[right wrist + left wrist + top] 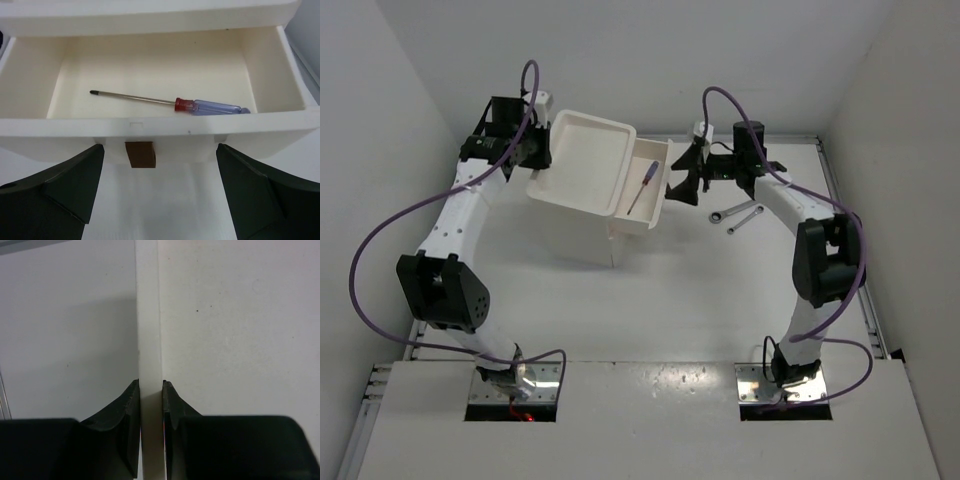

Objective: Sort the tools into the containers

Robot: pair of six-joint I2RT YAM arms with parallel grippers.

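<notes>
The white cabinet (582, 150) has a tray-shaped top, and its top drawer (651, 200) is pulled open to the right. The blue-red screwdriver (642, 187) lies in the drawer, and it also shows in the right wrist view (170, 102). My right gripper (678, 180) is open and empty just in front of the drawer's brown handle (140, 154). My left gripper (538, 170) is shut on the cabinet's left rim (149, 330). Two silver wrenches (733, 211) (747, 220) lie on the table right of the drawer. Both pliers are out of view.
White walls close in on the left, back and right. The wrenches lie close under my right arm's forearm. A metal rail (865, 300) runs along the table's right edge.
</notes>
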